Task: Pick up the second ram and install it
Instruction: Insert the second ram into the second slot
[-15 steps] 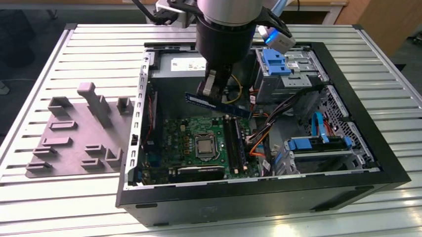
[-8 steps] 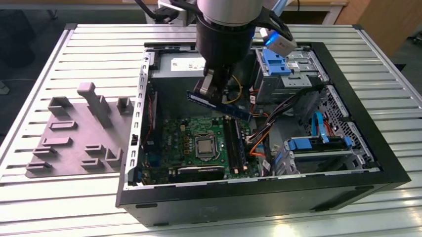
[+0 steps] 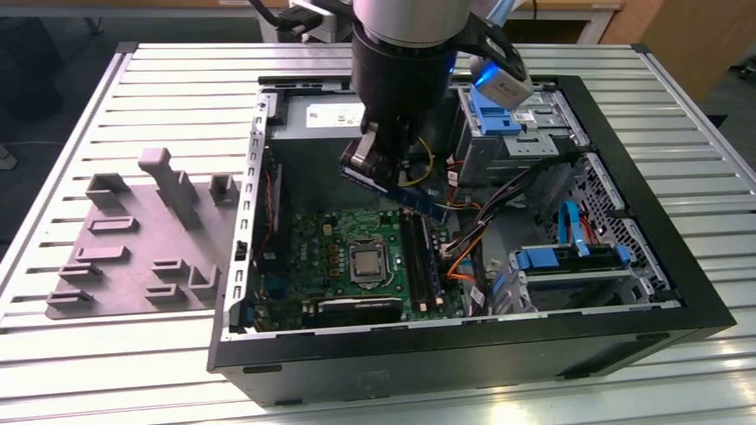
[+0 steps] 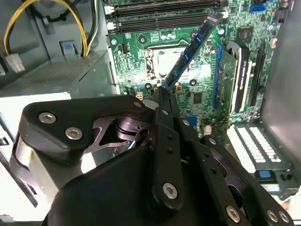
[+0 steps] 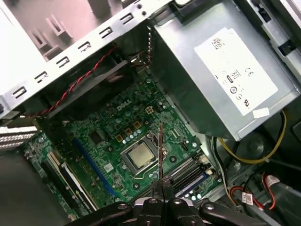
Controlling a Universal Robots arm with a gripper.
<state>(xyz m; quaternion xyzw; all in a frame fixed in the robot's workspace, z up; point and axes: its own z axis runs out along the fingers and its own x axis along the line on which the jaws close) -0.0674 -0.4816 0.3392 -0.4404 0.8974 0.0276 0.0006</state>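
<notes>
My gripper [image 3: 388,170] hangs inside the open computer case [image 3: 661,266], shut on the second ram [image 3: 416,198], a long thin stick with a blue edge. In the second wrist view the second ram [image 4: 190,49] slants out from my fingertips [image 4: 163,96] above the green motherboard [image 4: 197,99]. In the first wrist view the second ram [image 5: 160,148] shows edge-on as a thin line rising from my gripper [image 5: 160,184], over the processor [image 5: 140,157]. The long dark memory slots [image 3: 420,257] lie on the board below and a little to the exterior view's right of the stick; it is clear of them.
A grey moulded tray [image 3: 136,243] with upright blocks lies on the slatted table at the exterior view's left of the case. The power supply [image 5: 221,70] with yellow wires, blue drive brackets [image 3: 567,257] and loose cables [image 3: 466,252] crowd the case around the board.
</notes>
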